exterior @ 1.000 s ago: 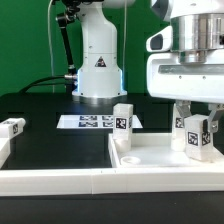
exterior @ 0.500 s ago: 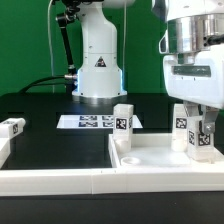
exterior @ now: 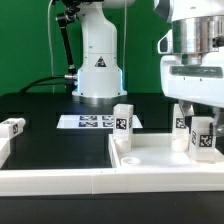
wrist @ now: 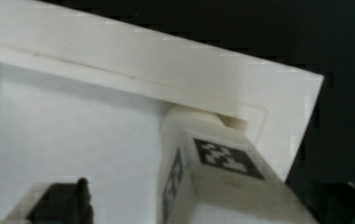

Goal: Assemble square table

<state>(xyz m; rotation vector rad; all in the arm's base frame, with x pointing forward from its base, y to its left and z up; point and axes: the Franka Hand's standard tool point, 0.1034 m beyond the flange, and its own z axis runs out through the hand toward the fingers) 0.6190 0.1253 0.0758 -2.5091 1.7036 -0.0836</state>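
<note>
- Black table [exterior: 60, 140] formed the work surface, with a white robot base [exterior: 98, 65] behind it and the marker board [exterior: 90, 122] lying flat near the middle.
- We found the square tabletop [exterior: 150, 160] at the exterior view's right, lying flat with its raised rim up, just behind the long border rail [exterior: 50, 180].
- One corner leg [exterior: 198, 140] stood upright in the tabletop's near corner on the exterior view's right. A second leg [exterior: 122, 125] stood upright at its far corner on the exterior view's left. A third leg [exterior: 12, 128] waited well apart, at the exterior view's left edge.
- We saw the gripper [exterior: 196, 128] straddling the corner leg with its jaws apart. In the wrist view a dark finger [wrist: 58, 200] stood clear of that leg [wrist: 209, 180], with bare tabletop [wrist: 85, 120] between them.
- We could not tell how deeply the corner leg was seated.
- We judged three risks:
  - Closing off-centre could push the leg sideways and tilt it if the joint was shallow.
  - Turning a tilted leg could bind or cross the joint.
  - A low finger could catch the raised rim beside the leg and drag the whole tabletop.
</note>
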